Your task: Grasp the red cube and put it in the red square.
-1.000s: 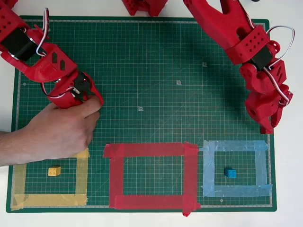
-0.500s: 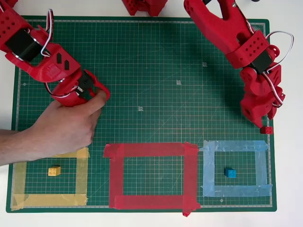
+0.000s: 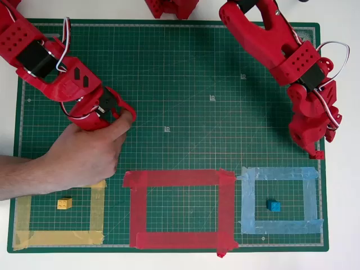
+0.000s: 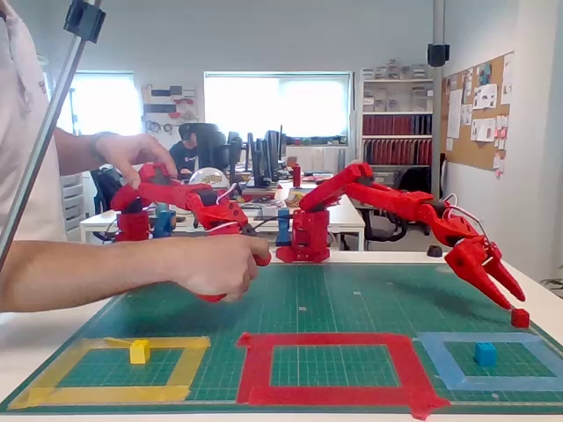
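The red cube (image 4: 520, 317) rests on the mat (image 3: 185, 73) near its right edge in the overhead view, just above the blue frame (image 3: 280, 173). The red square (image 3: 179, 178) lies well apart, to the left.

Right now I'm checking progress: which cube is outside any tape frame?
The red cube, at the hand's tips by the mat's right edge; the yellow and blue cubes sit inside frames.

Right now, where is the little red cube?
The red cube sits at the tips of the gripper on the right of the fixed view, above the light-blue tape frame, still outside the red square.
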